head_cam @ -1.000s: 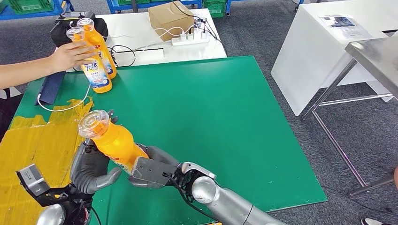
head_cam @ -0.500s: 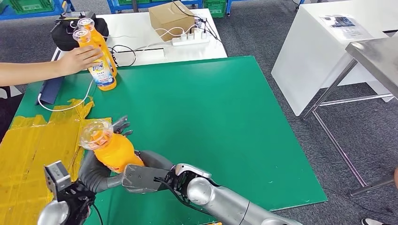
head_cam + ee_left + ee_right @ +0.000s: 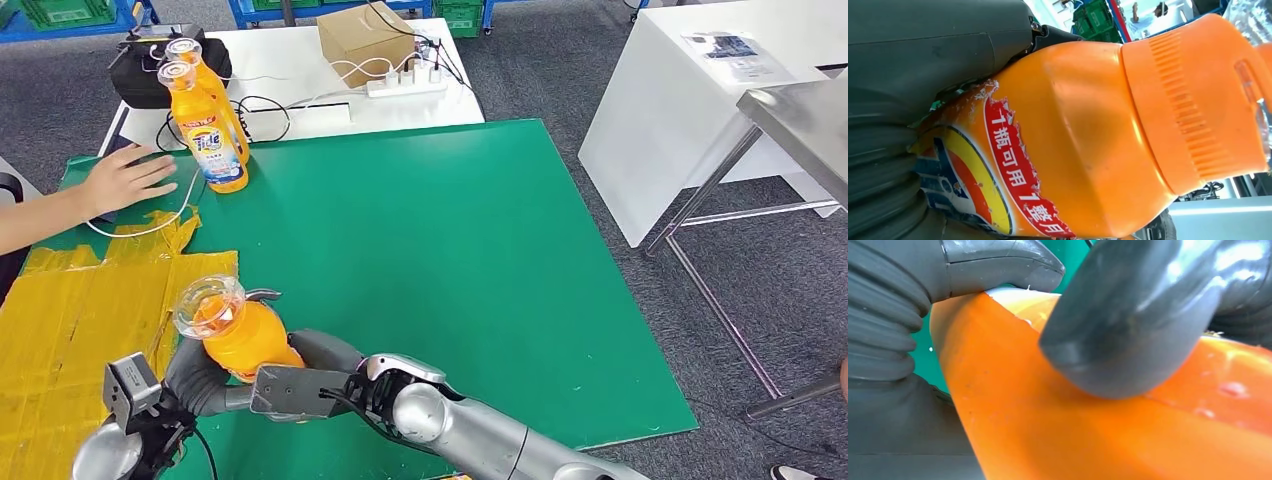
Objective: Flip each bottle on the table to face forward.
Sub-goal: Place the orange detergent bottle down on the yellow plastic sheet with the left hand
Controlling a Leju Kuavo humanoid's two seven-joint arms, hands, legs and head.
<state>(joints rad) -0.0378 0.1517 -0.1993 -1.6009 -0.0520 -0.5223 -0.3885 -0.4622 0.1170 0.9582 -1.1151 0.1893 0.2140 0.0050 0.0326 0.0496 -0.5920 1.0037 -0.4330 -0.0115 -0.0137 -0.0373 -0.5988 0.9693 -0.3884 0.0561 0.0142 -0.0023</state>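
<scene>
An orange bottle [image 3: 238,335] with a clear cap is held tilted over the near left part of the green mat [image 3: 450,250]. My left hand [image 3: 195,375] grips its lower body from the left, and my right hand [image 3: 305,360] holds it from the right. In the left wrist view the orange bottle [image 3: 1088,135] shows a torn red and blue label beside my left hand [image 3: 923,75]. The right wrist view has the orange bottle [image 3: 1098,430] pressed under grey fingers [image 3: 1138,325]. Two more orange bottles [image 3: 207,125] stand upright at the mat's far left corner.
A person's hand [image 3: 125,180] is raised over the mat's left edge near a white cable. Yellow paper [image 3: 70,310] covers the near left. Behind the mat, a white table holds a cardboard box [image 3: 365,40], a power strip [image 3: 405,85] and a black bag [image 3: 140,75].
The person let go of the far bottle, which now stands upright, and drew the hand back left over the mat. My two hands brought the held bottle lower and nearer.
</scene>
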